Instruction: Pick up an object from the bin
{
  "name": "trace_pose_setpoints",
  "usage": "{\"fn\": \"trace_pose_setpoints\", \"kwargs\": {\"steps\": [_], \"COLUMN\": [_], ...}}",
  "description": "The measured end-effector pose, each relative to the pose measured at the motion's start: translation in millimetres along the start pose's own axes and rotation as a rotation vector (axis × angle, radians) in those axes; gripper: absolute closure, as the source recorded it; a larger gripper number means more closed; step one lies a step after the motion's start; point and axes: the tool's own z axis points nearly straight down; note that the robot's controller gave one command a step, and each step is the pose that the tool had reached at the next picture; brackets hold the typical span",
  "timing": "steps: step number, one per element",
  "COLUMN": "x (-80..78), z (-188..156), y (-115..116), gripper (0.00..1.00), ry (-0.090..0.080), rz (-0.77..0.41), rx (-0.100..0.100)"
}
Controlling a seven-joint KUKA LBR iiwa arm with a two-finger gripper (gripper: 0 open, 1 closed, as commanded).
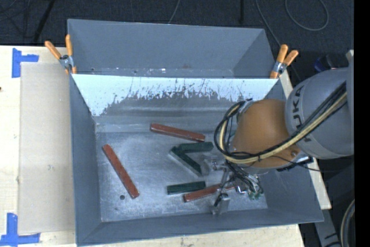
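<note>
In the camera view the grey metal bin (84, 142) fills the middle of the frame, and its floor is dusted pale. The arm (324, 118) comes in from the right edge. It has an orange cover (263, 124) at its wrist and a loop of black and yellow cables (224, 131) hanging round it.

Below the cover, the gripper (221, 199) sits low over the floor in the lower right part of the bin, close to the front wall. Its tip is dark and crowded with wiring. Whether it is open or closed cannot be told, nor whether it has hold of anything.

The thing nearest to it is a short brown stick (201, 194), which lies almost level on the floor. The stick's right end runs up to the gripper's tip, but contact cannot be judged. Just above and to the left, nearly parallel, lies a dark green stick (186, 187).

Further up, toward the centre of the floor, a dark green angled piece (191, 154) rests just left of the cables. Above that, near the foot of the back wall, an upper brown stick (176, 132) slopes slightly down to the right. Well apart from these, on the left of the floor, a long brown stick (120, 171) slants from upper left to lower right.
</note>
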Motion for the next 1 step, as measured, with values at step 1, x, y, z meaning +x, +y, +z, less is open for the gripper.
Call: {"fn": "trace_pose_setpoints", "kwargs": {"steps": [1], "x": [0.0], "z": [0.0], "y": [0.0], "gripper": [0.00], "ry": [0.000], "rz": [0.006], "rx": [0.000]}}
